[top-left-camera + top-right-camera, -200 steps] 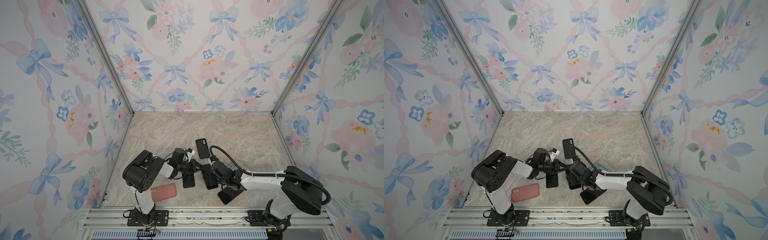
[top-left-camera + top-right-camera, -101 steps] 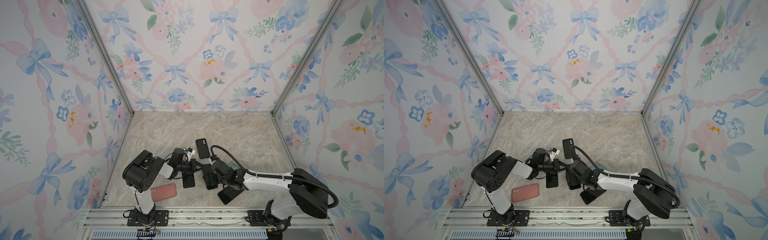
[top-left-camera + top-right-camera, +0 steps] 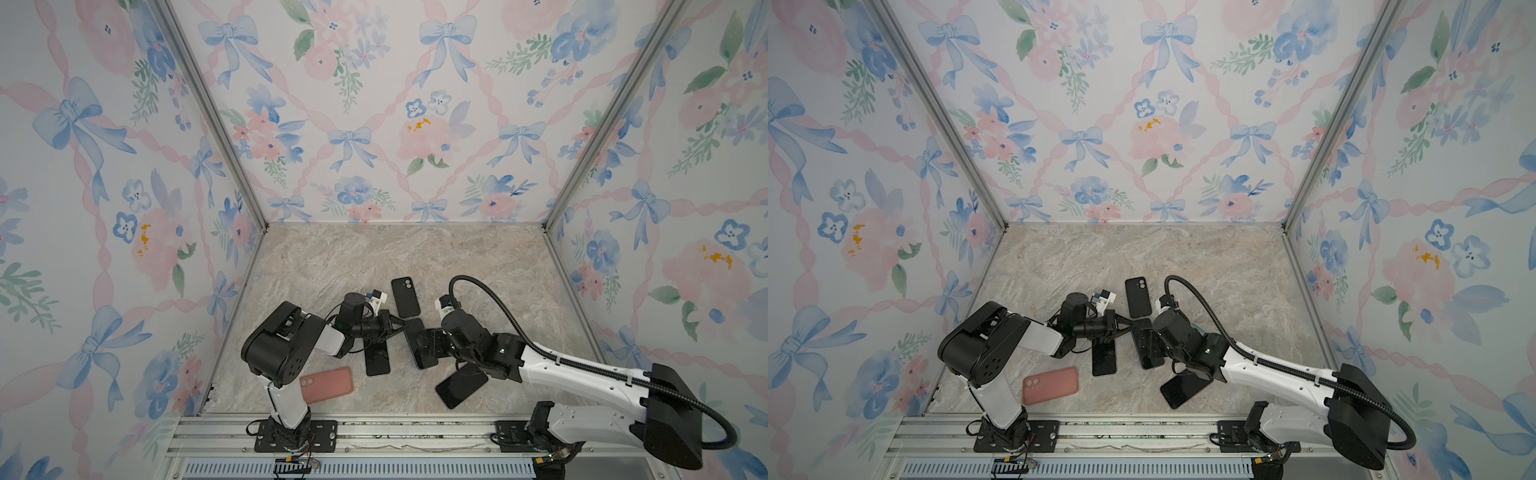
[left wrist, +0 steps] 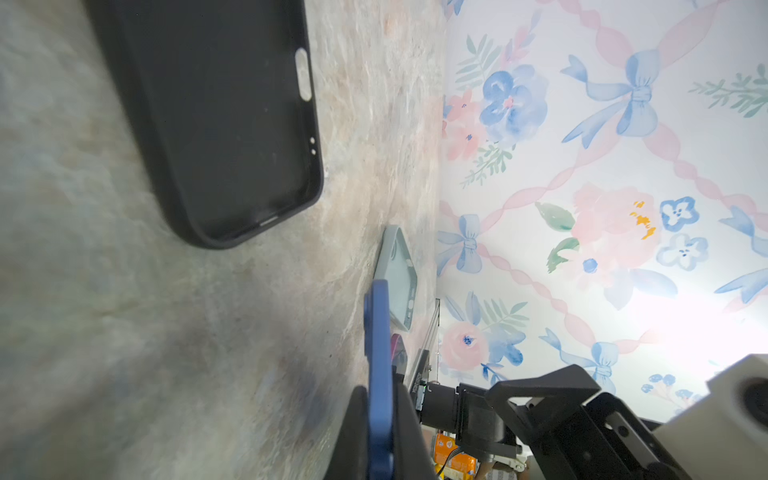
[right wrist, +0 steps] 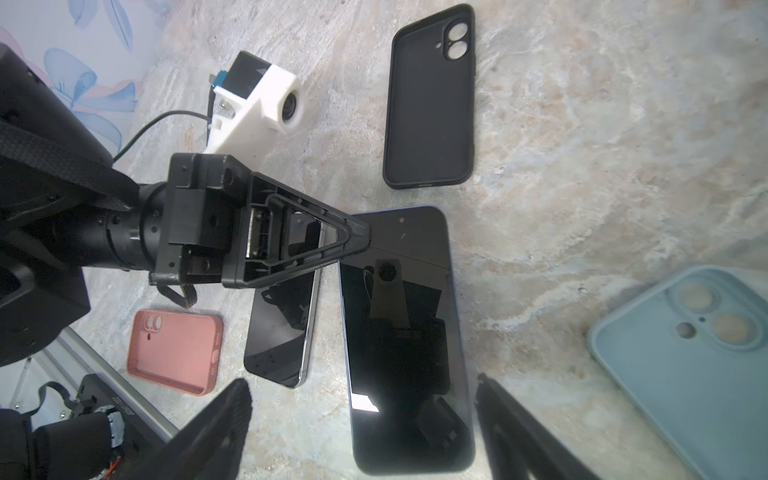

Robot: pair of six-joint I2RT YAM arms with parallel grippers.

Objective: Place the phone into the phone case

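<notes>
Because the blue-edged phone [image 5: 403, 332] is pinched by the left gripper [image 5: 358, 237] only along a thin edge near its top corner, screen up, a slip or a twist in that narrow hold is to be feared; whether its far end rests on the marble tabletop [image 5: 582, 145] cannot be told. The right gripper [image 5: 361, 390] is spread wide, its fingers [image 5: 224, 424] set either side of the phone's lower end without touching it; if it is closed off-centre, the phone may be levered out of the pinch. The silver-edged phone [image 5: 282, 332] lies just beside and could be knocked. The black case [image 5: 430, 112] lies open side up, near but apart and unheld, so it may be shoved away when the phone is pressed in. Which case fits cannot be judged, so the light blue case [image 5: 685, 365] or the pink case [image 5: 174, 349] might be chosen wrongly.
</notes>
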